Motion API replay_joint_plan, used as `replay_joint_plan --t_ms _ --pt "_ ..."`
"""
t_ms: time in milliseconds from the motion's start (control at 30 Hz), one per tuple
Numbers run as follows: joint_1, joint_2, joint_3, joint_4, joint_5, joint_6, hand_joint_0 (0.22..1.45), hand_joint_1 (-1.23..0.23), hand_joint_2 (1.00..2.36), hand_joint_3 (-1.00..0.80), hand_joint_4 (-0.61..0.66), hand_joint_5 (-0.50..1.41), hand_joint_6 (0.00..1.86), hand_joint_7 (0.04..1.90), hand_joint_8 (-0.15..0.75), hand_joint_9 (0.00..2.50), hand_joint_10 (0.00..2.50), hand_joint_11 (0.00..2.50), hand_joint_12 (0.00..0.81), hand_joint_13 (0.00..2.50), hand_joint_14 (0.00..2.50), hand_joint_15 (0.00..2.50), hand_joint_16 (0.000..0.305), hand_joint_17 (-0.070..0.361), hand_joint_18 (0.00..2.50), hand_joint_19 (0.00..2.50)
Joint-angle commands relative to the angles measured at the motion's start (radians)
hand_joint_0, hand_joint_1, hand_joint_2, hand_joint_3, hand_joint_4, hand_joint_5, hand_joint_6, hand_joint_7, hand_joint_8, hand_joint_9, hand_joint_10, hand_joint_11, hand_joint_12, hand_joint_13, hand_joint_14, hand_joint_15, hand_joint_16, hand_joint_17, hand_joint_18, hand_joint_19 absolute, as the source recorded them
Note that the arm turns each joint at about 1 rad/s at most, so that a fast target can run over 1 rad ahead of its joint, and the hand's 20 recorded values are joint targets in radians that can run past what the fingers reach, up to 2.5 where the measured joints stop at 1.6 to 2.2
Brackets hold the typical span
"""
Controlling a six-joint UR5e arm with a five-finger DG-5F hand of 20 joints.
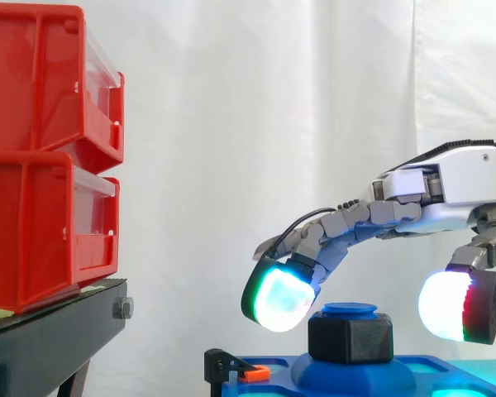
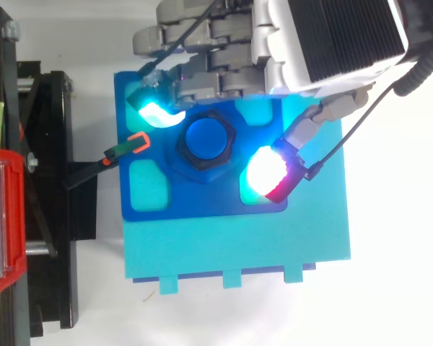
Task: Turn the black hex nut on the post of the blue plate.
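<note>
The black hex nut (image 1: 351, 337) (image 2: 182, 155) sits on the blue post (image 2: 208, 137), whose round cap (image 1: 350, 310) shows just above it. The post rises from the blue plate (image 2: 202, 203) (image 1: 446, 368). My hand (image 1: 455, 186) (image 2: 325, 43) hovers over the nut, open, with its fingers arched down on either side. A glowing cyan-white fingertip (image 1: 281, 298) (image 2: 155, 112) hangs close to the nut's left side, slightly above it. The thumb pad (image 1: 455, 306) (image 2: 268, 173), white with a red edge, hangs apart on the right. Neither pad clearly touches the nut.
The blue plate lies on a cyan base (image 2: 238, 245). A black clamp with an orange tip (image 2: 136, 143) (image 1: 252, 374) holds the plate's left edge. Stacked red bins (image 1: 50, 149) stand on a black stand (image 1: 58, 331) to the left.
</note>
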Motion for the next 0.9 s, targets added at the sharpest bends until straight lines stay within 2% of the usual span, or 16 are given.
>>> replay_joint_plan --t_ms 0,433,600,867 --pt "-0.002 0.0 0.005 0.0 -0.001 0.0 0.38 -0.41 1.0 -0.5 0.47 -0.14 0.5 0.98 0.215 0.12 0.39 0.14 0.248 0.13 0.0 0.21 0.048 0.107 0.06 0.12" --pt "-0.014 0.002 0.041 -0.014 -0.015 -0.002 0.39 -0.41 1.0 -0.5 0.47 -0.14 0.5 0.98 0.215 0.13 0.44 0.12 0.242 0.13 0.0 0.22 0.047 0.105 0.06 0.12" --pt "-0.016 0.003 0.055 -0.044 -0.013 -0.005 0.39 -0.41 1.0 -0.5 0.47 -0.14 0.5 0.98 0.214 0.13 0.48 0.11 0.241 0.13 0.0 0.23 0.046 0.105 0.06 0.12" --pt "-0.014 0.057 0.055 -0.126 -0.009 -0.054 0.39 -0.41 1.0 -0.5 0.48 -0.14 0.5 0.98 0.221 0.13 0.54 0.09 0.236 0.13 0.0 0.23 0.046 0.103 0.06 0.12"
